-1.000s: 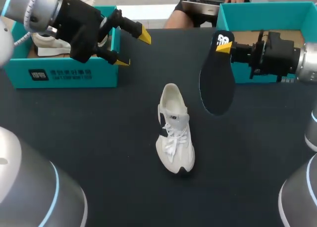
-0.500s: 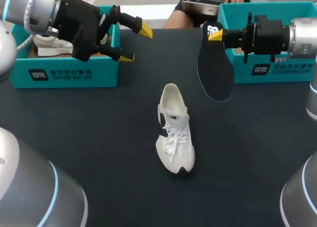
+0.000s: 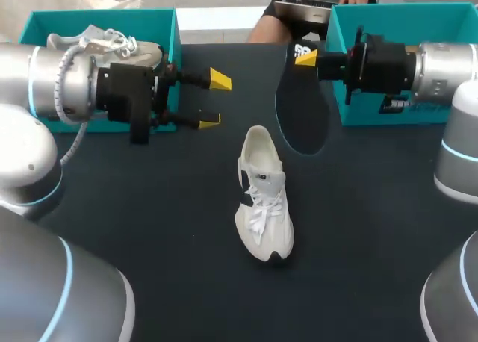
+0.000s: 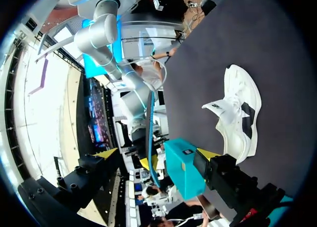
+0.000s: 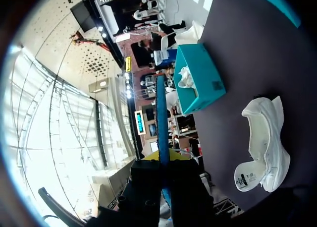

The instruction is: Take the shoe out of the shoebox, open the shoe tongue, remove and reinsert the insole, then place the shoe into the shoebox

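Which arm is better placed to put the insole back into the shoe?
Right: the right gripper is shut on the insole, which hangs near the heel of the shoe. The left gripper is open, empty.

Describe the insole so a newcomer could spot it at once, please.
Find the right-hand teal shoebox. Beside it the right gripper holds a flat insole by one end. Unlike the white shoe nearby, it is thin and black.

Open table (image 3: 149, 230) either side of the shoe (image 3: 263, 196), hanging insole (image 3: 302, 110) near its heel, shoeboxes (image 3: 418, 13) at far corners
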Available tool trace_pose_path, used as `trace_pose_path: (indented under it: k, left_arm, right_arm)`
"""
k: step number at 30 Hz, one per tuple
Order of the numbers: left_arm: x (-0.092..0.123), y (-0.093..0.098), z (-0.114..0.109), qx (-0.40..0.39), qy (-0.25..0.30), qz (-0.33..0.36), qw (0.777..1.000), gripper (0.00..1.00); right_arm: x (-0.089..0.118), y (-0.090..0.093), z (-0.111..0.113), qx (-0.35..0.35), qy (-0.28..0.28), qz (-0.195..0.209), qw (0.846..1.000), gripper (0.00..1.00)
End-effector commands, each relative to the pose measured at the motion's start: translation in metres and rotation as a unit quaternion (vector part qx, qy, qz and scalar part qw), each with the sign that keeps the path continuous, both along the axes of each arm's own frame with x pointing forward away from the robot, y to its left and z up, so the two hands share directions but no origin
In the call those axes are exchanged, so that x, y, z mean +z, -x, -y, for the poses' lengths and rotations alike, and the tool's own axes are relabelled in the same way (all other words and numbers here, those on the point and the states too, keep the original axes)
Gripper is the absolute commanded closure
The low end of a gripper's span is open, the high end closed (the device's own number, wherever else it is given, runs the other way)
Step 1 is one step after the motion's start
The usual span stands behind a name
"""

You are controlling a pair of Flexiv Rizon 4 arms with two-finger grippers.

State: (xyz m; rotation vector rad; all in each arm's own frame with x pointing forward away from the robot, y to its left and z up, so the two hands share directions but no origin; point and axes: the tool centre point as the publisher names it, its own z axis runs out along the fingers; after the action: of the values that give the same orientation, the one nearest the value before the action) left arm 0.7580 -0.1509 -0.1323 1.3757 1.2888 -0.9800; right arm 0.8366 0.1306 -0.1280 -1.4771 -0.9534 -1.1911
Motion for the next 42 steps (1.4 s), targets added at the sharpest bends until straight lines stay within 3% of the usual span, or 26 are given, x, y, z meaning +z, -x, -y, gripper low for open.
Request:
trace_pose_path:
  k: [1,13,17,22,28,32,33,34,38,39,40,42]
  left_arm:
    - [-0.009,0.003,0.004,0.007,0.034,0.0,0.999,0.0]
    - [-0.019,0.004,0.031,0.001,0.045,0.006,0.999,0.0]
    - [-0.022,0.002,0.042,-0.001,0.053,0.008,0.999,0.16]
    - [-0.026,-0.005,0.052,0.002,0.056,0.011,0.998,0.46]
    - [-0.03,-0.008,0.061,0.003,0.057,0.01,0.998,0.58]
    - [-0.031,-0.008,0.064,0.004,0.057,0.011,0.998,0.77]
    - [-0.031,-0.008,0.064,0.005,0.058,0.011,0.998,0.85]
    - [-0.032,-0.009,0.064,0.008,0.059,0.008,0.998,1.0]
    - [-0.035,-0.01,0.063,0.01,0.065,-0.007,0.998,1.0]
    - [-0.034,-0.01,0.061,0.01,0.065,-0.007,0.998,1.0]
    - [-0.032,-0.009,0.059,0.01,0.066,-0.007,0.998,1.0]
    - [-0.029,-0.007,0.053,0.007,0.068,-0.01,0.998,1.0]
  right_arm:
    - [-0.007,0.006,-0.012,-0.015,-0.003,-0.004,1.0,1.0]
    - [-0.022,0.01,-0.051,-0.013,-0.015,-0.009,1.0,1.0]
    - [-0.023,0.008,-0.059,-0.013,-0.021,-0.009,1.0,1.0]
    - [-0.019,0.01,-0.066,-0.005,-0.022,-0.013,1.0,1.0]
    - [-0.016,0.009,-0.072,0.0,-0.021,-0.015,1.0,1.0]
    - [-0.017,0.009,-0.073,-0.001,-0.021,-0.016,1.0,1.0]
    - [-0.017,0.01,-0.073,-0.002,-0.022,-0.016,1.0,1.0]
    - [-0.018,0.01,-0.074,-0.004,-0.022,-0.016,1.0,1.0]
    - [-0.019,0.011,-0.075,-0.002,-0.02,-0.012,1.0,1.0]
    - [-0.019,0.013,-0.073,-0.002,-0.004,-0.009,1.0,0.73]
    - [-0.018,0.016,-0.071,0.004,0.008,0.0,1.0,0.0]
    - [-0.016,0.023,-0.065,0.012,0.024,0.027,0.999,0.0]
